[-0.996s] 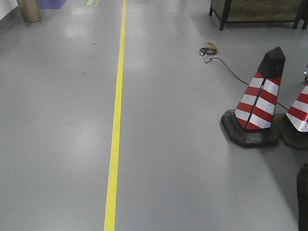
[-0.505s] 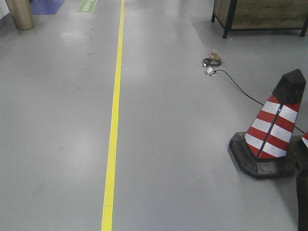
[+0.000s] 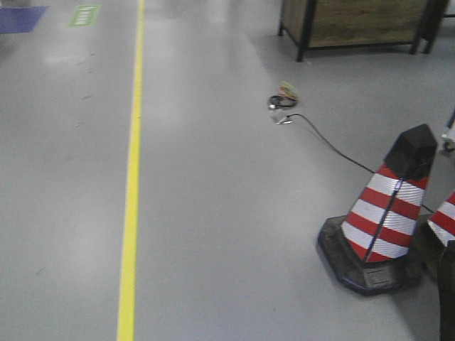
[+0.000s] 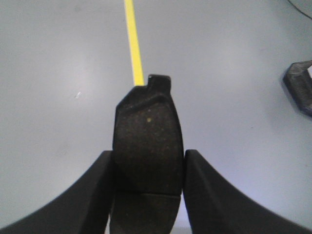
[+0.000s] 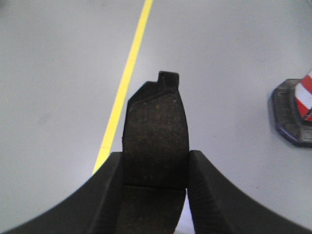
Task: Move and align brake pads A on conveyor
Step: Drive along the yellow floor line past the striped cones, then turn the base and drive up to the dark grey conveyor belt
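Left gripper (image 4: 148, 168): wrist camera looks down at grey floor (image 4: 58, 73). Both black fingers (image 4: 100, 190) rise from the lower edge of the view and press against the long edges of a brake pad (image 4: 147, 146). Jaws closed onto the pad, no gap visible on either side. Pad stands lengthwise, pointing toward 12 o'clock, small end tab uppermost, a cross groove low down between the fingers. Speckled dark friction face toward the camera.

Right gripper (image 5: 155, 170): same pose. Fingers (image 5: 214, 195) clamp a second brake pad (image 5: 156, 141) by its long edges, tab at 12 o'clock, groove near the bottom. Jaws shut against the pad.

Both pads are held above bare floor; the conveyor is not visible in any view.

Yellow floor line (image 3: 130, 213) runs from 6 to 12 o'clock in the front view and shows behind each pad in the wrist views. Red-and-white striped traffic cone (image 3: 387, 213) on a black base at 4 o'clock, a second cone (image 3: 444, 224) cut off at the right edge. Black cable (image 3: 327, 142) trails from a small coil toward the cones. Wooden crate on a black frame (image 3: 355, 21) at 1 o'clock. Green floor marking (image 3: 84, 14) at 11 o'clock carries writing too blurred to read.
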